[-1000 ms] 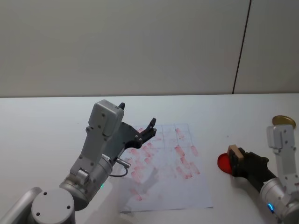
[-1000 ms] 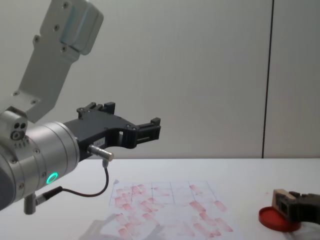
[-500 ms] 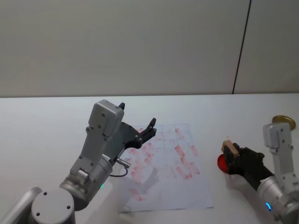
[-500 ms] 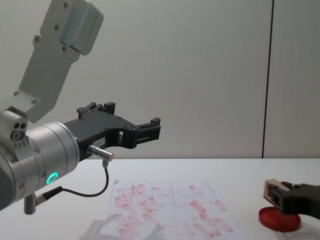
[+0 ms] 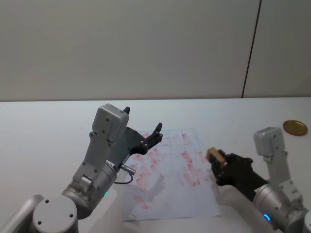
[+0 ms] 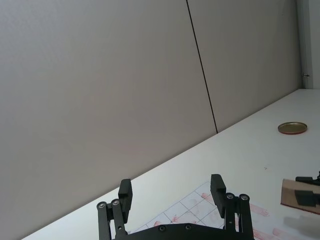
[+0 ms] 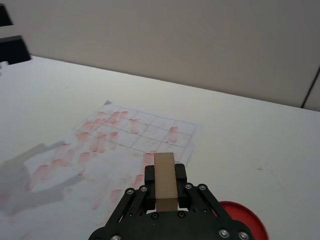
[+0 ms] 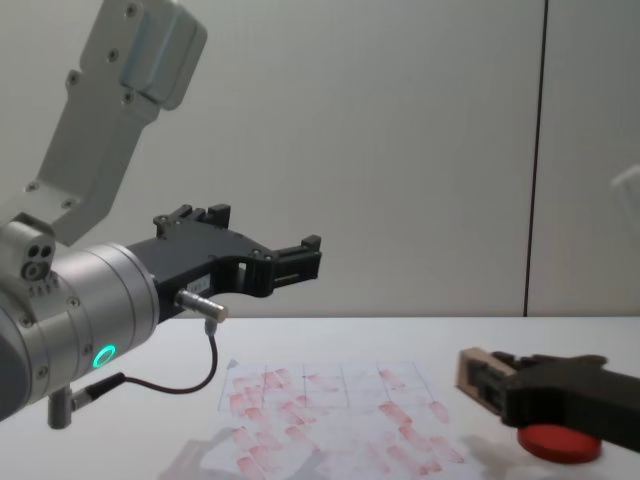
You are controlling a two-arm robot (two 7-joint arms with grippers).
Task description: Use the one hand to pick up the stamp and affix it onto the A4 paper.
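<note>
1. The right gripper [image 7: 165,181] is pinching the stamp [image 7: 165,184]. Its two black jaws press on the block's long side faces, and the block's far end sticks out past them.
2. In the head view the stamp [image 5: 214,156] hangs clear of the table [image 5: 39,136], over the right edge of the paper [image 5: 175,199]. The chest view puts the stamp [image 8: 470,371] just right of the printed grid and above the sheet, not touching it.
3. The red ink pad [image 8: 558,442] lies on the table under the right gripper's body, to the right of the paper. A round brass lid [image 5: 295,127] sits well apart, farther right.
4. The left gripper [image 6: 171,186] is raised in the air over the left part of the paper, its fingers spread wide and holding nothing.
5. The stamp looks like a small block of plain wood, so I judge it light, stiff and not easily damaged.
6. Its smooth faces could slip or twist between the jaws if it meets the sheet at a slant.
7. The present hold on the two long sides, about midway, seems right, since it leaves the printing face free. I cannot tell which face carries the ink.
8. The paper is thin and loose, so it may slide or lift with the stamp, and wet ink may smear if the block drags.
</note>
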